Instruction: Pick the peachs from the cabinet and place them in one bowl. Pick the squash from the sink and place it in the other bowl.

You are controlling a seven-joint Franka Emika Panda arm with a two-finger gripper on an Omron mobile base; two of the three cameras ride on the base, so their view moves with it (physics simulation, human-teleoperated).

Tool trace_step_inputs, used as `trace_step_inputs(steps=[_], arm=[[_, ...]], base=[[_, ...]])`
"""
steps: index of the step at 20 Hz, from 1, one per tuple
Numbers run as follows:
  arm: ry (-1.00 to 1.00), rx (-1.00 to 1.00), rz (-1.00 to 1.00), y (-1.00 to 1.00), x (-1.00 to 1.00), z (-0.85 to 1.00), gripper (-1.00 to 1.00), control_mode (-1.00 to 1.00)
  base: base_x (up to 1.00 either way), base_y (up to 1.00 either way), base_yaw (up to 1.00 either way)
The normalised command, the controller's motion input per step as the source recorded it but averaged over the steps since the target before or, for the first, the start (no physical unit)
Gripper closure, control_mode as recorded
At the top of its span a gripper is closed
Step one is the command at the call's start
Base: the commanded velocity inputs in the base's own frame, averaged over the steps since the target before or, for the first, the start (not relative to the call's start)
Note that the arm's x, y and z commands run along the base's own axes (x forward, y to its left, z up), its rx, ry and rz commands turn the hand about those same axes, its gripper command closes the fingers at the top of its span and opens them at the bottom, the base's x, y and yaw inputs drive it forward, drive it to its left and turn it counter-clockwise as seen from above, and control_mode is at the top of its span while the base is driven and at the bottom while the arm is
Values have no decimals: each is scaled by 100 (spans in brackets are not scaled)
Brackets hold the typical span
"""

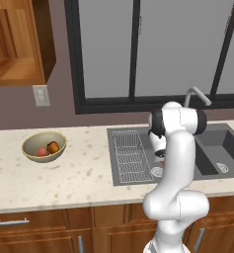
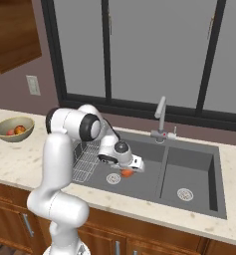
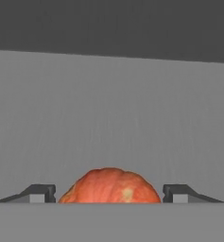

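Observation:
The squash [image 3: 109, 186], an orange-red ribbed lump, lies on the floor of the sink's left basin [image 2: 144, 187] beside the round drain. My gripper [image 3: 108, 194] reaches down into that basin, a fingertip [image 3: 42, 193] just off each side of the squash [image 2: 127, 173]. Two peachs [image 1: 53, 147] rest in the pale tan bowl [image 1: 44, 138] on the counter at the left. The cabinet [image 1: 19, 44] hangs above it with its inside showing. The other bowl is out of view.
A wire rack [image 2: 87, 162] covers the left end of the dark grey sink [image 1: 133, 168], and a curved silver tap [image 2: 161, 112] rises behind it. The right basin [image 2: 186, 179] holds nothing. Speckled counter [image 1: 64, 178] stretches between the sink and the tan bowl [image 2: 13, 133].

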Motion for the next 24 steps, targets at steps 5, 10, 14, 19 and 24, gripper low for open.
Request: trace_step_inputs(steps=[5,10,14,19,24], arm=[[-1,3,-1,-16,0,42,100,-100],[0,0,0,0,-8,49,100,-100],[0,2,0,0,-13,71,100,-100],[0,2,0,0,-29,63,100,-100],[0,0,0,-3,-13,74,100,-100]], base=[[0,0,0],[0,0,0],[0,0,0],[0,0,0],[0,0,0]])
